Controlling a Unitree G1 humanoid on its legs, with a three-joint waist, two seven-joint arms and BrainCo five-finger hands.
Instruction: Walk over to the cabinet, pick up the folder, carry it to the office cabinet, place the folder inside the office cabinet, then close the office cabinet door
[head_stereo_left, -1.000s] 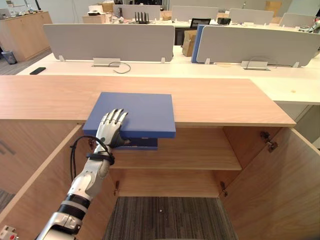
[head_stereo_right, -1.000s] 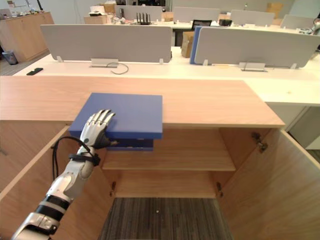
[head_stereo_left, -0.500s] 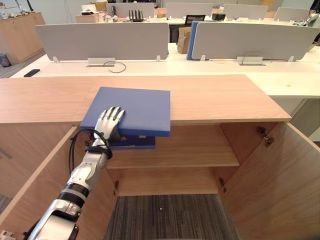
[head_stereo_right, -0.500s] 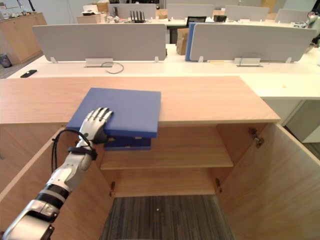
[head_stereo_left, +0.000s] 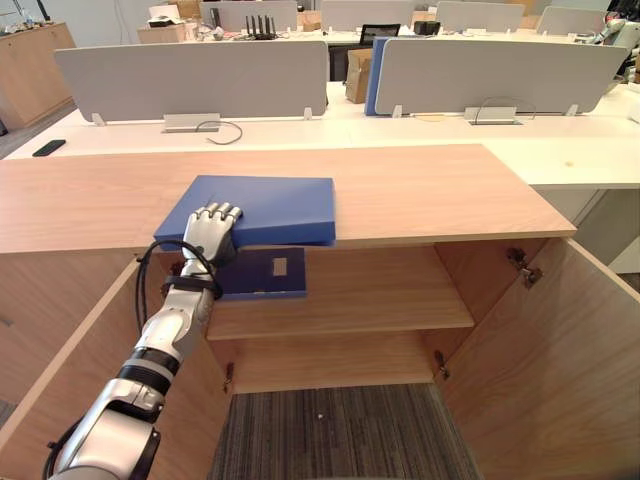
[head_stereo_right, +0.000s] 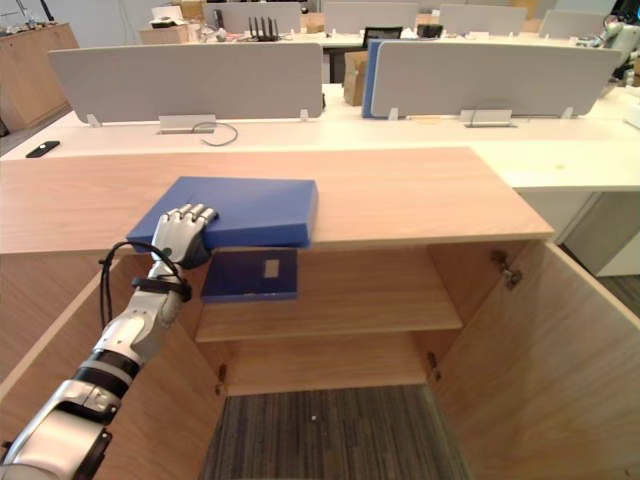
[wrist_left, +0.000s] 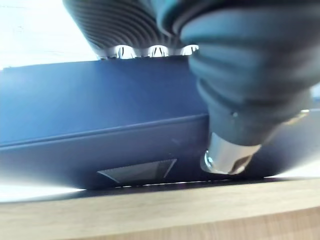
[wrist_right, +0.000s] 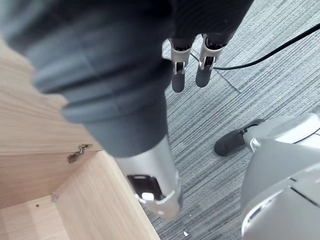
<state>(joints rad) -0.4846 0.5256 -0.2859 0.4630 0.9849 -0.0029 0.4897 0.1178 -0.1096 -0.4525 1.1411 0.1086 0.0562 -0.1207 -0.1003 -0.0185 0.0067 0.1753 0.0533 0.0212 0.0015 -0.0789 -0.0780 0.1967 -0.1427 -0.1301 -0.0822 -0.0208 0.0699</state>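
The left robot hand grips the near left corner of a blue folder. Its fingers lie flat over the broad top face. In the left wrist view the thumb presses up against the darker face beneath, so the corner is pinched between them.

Just past the thumb, on that darker face, is a small pale label. The folder spreads forward and to the right of the hand. Its top face overlaps the front edge of the wooden worktop that caps the cabinet, and another labelled folder lies on the shelf in the opening. The folder rests on the worktop, not on the shelf below the hand.

Further out, both cabinet doors stand open, the left door under the forearm and the right door well away on the far side. The right robot hand hangs over the grey carpet with relaxed, straight fingers and holds nothing.

The step in hand looks like lifting the folder off the worktop. To do it well, the hand should probably rise until the folder's far edge is clear of the worktop. It should then hold the folder up in front of the robot for the right hand to take hold. A one-corner pinch lets the far side sag, so the move wants to be slow. The fingers should let go only once the right hand has hold of the folder, and the hand must clear the opening before the doors are swung.
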